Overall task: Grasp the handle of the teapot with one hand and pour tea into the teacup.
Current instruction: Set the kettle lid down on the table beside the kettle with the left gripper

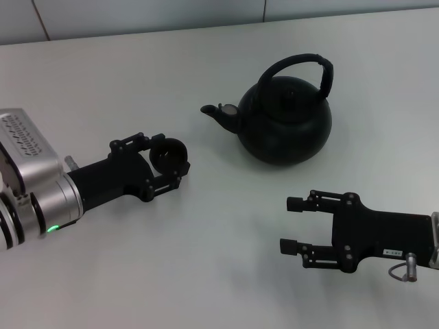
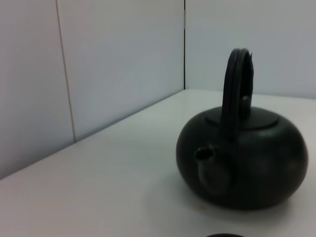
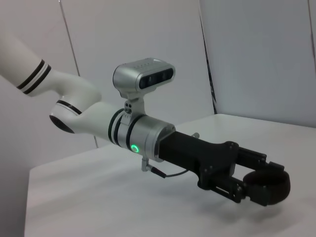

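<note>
The black round teapot (image 1: 287, 118) stands on the white table at the back middle, spout pointing left, its arched handle (image 1: 310, 65) upright over the lid. It also shows in the left wrist view (image 2: 244, 165) with its handle (image 2: 236, 84). My left gripper (image 1: 170, 156) is left of the spout and shut on the small dark teacup (image 1: 169, 155), holding it low over the table; the right wrist view shows the cup (image 3: 269, 185) between its fingers. My right gripper (image 1: 291, 223) is open and empty, in front of the teapot. No tea shows.
The white table (image 1: 206, 260) ends at a pale panelled wall (image 1: 137, 14) behind the teapot. Bare table surface lies between the two grippers and in front of the teapot.
</note>
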Motion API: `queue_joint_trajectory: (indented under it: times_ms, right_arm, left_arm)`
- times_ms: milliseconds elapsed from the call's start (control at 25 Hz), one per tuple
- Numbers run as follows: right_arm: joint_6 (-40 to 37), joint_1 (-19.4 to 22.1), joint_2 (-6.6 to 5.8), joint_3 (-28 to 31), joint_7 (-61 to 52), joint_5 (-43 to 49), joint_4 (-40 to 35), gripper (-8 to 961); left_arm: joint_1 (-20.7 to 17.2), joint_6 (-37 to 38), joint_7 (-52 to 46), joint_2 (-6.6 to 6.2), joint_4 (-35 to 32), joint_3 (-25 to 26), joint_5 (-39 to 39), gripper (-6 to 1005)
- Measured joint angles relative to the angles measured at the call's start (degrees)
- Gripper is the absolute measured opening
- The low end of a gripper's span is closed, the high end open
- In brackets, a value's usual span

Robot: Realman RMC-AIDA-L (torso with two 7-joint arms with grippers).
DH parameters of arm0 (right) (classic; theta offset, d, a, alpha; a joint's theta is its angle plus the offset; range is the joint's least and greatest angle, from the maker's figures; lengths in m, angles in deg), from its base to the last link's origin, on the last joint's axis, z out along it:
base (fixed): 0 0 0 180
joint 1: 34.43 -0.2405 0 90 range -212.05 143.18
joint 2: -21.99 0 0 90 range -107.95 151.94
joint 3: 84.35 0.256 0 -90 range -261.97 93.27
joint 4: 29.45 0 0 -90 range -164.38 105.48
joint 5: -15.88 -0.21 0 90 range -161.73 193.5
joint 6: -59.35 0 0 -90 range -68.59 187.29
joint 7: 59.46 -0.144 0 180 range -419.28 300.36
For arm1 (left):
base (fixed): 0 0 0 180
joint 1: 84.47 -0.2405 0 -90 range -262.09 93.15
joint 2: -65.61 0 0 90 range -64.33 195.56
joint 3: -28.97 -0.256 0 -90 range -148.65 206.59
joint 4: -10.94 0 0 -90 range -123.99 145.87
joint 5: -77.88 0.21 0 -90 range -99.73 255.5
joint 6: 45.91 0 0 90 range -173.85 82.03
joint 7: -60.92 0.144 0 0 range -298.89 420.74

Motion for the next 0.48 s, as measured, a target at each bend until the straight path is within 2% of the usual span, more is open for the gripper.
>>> queue_joint_trajectory:
  times_ms: [200, 480]
  right_arm:
    - [-0.35, 0.05, 0.00, 0.00, 0.00, 0.00, -0.01, 694]
    - [-0.43, 0.16, 0.00, 0.00, 0.00, -0.02, -0.03, 692]
  left_arm:
    - [-0.41, -3.14, 4.46, 0.01, 2.56, 1.48, -0.16, 748]
    - [-0.29, -4.23, 5.30, 0.01, 3.61, 1.74, -0.17, 760]
